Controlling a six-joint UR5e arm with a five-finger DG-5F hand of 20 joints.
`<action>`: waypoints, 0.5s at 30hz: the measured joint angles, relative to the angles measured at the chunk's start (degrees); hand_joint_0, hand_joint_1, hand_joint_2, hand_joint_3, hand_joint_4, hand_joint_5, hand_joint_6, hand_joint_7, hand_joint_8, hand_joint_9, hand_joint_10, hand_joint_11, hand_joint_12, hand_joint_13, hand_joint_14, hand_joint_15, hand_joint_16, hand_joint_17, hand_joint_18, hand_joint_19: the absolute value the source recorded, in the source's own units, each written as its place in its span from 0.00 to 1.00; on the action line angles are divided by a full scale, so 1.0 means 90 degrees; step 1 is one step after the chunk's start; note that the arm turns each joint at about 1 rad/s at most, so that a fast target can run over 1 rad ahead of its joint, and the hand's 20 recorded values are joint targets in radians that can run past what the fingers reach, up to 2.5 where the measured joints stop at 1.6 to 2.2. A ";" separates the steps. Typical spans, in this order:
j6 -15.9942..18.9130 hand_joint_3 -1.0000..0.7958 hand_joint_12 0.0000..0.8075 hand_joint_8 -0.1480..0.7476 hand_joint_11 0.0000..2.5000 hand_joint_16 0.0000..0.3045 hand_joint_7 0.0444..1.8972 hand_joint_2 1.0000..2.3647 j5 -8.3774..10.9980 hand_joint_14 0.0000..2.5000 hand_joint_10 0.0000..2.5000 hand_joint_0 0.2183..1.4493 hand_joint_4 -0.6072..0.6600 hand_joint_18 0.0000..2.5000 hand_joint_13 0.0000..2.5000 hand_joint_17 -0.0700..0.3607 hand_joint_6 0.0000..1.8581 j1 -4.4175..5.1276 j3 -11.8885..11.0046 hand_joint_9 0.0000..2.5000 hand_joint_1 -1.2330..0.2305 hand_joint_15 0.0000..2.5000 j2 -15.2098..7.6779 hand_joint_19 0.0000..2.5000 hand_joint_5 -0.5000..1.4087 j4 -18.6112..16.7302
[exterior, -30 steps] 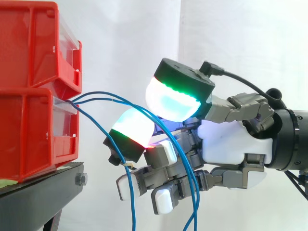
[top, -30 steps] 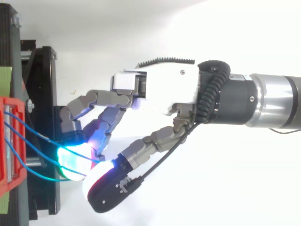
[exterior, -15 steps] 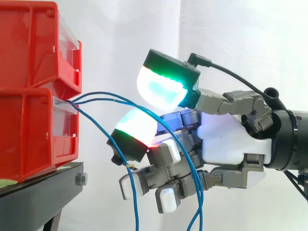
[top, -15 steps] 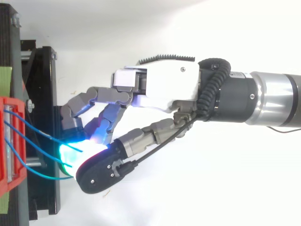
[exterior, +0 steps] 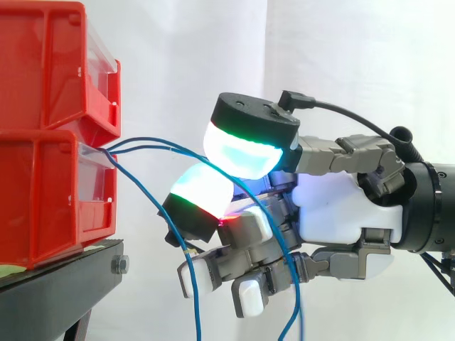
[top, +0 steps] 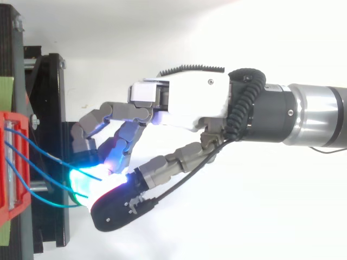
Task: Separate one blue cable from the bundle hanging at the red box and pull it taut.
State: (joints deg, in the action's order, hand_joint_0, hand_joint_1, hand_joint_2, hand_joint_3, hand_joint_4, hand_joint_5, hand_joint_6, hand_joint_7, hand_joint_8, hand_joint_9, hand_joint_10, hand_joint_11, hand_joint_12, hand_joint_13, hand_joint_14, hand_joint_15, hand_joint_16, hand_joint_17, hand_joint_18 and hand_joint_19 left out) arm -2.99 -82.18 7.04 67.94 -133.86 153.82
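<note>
While just off the red bins (exterior: pixel 43 192), hand (exterior: pixel 341 213) in a curled pinch on a blue cable (exterior: pixel 142 139)

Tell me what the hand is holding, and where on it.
Cannot tell. The blue cables from the red bin run into the hand, but whether it grips one is hidden.

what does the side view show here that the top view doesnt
Side view: the upper red bin stacked on the lower red bin, and the blue cables leaving by the lower bin's top front edge, arching, then drooping past the hand.
Top view: the cables spread apart sideways over the black stand, and the arm's silver wrist behind the hand.
Both: the hand in among the cables, close to the bins.
</note>
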 measured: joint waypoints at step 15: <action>0.0000 0.28 0.51 0.63 0.46 0.16 0.66 0.00 0.0000 0.01 0.01 0.46 0.61 0.41 0.35 0.41 0.47 0.0009 0.0000 0.48 0.21 0.20 0.0000 0.24 0.17 0.0016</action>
State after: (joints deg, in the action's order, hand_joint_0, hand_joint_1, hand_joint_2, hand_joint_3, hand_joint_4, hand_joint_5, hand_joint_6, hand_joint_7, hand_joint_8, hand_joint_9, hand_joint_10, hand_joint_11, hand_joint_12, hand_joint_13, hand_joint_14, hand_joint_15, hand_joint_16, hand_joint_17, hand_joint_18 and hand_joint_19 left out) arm -2.99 -82.18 7.12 67.94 -133.86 153.97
